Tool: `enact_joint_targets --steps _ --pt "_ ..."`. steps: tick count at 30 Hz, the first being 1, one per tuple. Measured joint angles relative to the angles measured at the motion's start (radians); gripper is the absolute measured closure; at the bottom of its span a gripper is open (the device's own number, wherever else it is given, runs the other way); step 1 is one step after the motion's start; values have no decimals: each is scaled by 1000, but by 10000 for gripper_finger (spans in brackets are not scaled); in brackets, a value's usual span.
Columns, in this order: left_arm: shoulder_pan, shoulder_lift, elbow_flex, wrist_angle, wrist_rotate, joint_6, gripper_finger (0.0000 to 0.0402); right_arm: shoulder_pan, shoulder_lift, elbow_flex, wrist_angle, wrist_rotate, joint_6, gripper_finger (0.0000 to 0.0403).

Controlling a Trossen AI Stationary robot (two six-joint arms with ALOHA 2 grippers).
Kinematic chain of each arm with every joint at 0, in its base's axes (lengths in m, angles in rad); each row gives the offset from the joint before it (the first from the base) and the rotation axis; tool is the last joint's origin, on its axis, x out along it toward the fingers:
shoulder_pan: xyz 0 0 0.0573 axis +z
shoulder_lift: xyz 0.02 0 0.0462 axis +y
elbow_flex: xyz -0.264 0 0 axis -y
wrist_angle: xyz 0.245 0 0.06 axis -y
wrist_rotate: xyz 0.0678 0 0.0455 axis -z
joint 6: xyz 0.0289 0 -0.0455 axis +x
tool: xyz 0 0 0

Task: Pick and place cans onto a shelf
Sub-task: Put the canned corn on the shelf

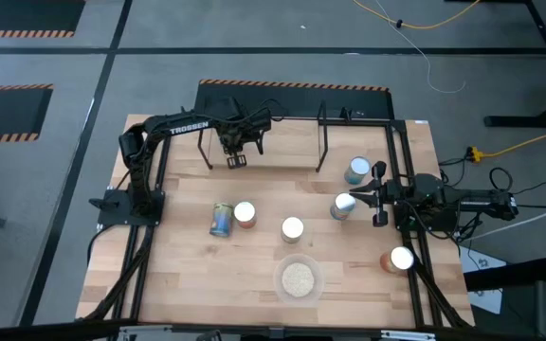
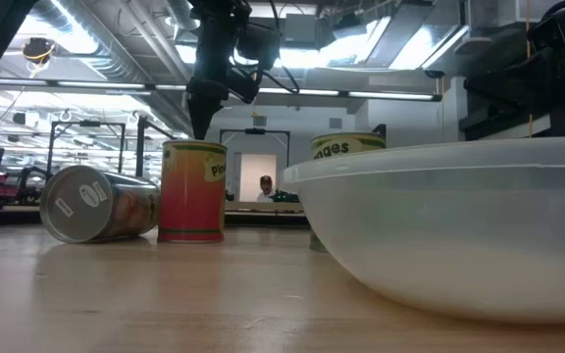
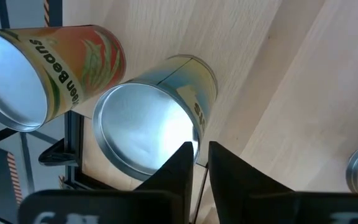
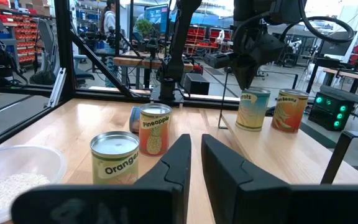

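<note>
The shelf (image 1: 292,142) stands at the table's far side. Two cans stand upright on it: a "Green Beans" can (image 3: 73,56) and, next to it, a yellow-and-blue can (image 3: 148,124). My left gripper (image 3: 201,155) points steeply down over the yellow-and-blue can (image 4: 252,111), its fingers close together at that can's top rim. From above, the gripper (image 1: 238,159) hides both cans. My right gripper (image 1: 358,199) waits level at the table's right side, fingers nearly together, holding nothing. My left gripper has the top rim (image 3: 199,127) of the yellow-and-blue can between its two fingers, one finger (image 3: 182,162) over the can's top and the other outside its wall. It comes from above, pointing steeply down. The can stands upright on the shelf board.
Several cans are on the table: one lying on its side (image 1: 221,220), a red "Pineapple" one (image 1: 245,213), an "Oranges" one (image 1: 292,228), two near my right gripper (image 1: 342,206) (image 1: 356,170), one at the near right (image 1: 399,259). A clear bowl of grains (image 1: 298,278) sits near the front edge.
</note>
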Motion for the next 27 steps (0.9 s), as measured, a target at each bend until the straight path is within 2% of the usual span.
enact_joint_targets --steps 16,21,27 --pt "0 0 5 -4 -3 -1 358 0 0 0 0 0 0 358" --pt "-7 -1 74 -14 -4 7 358 0 0 0 0 0 0 358" --pt "-34 -77 150 -16 -4 2 358 0 0 0 0 0 0 358"
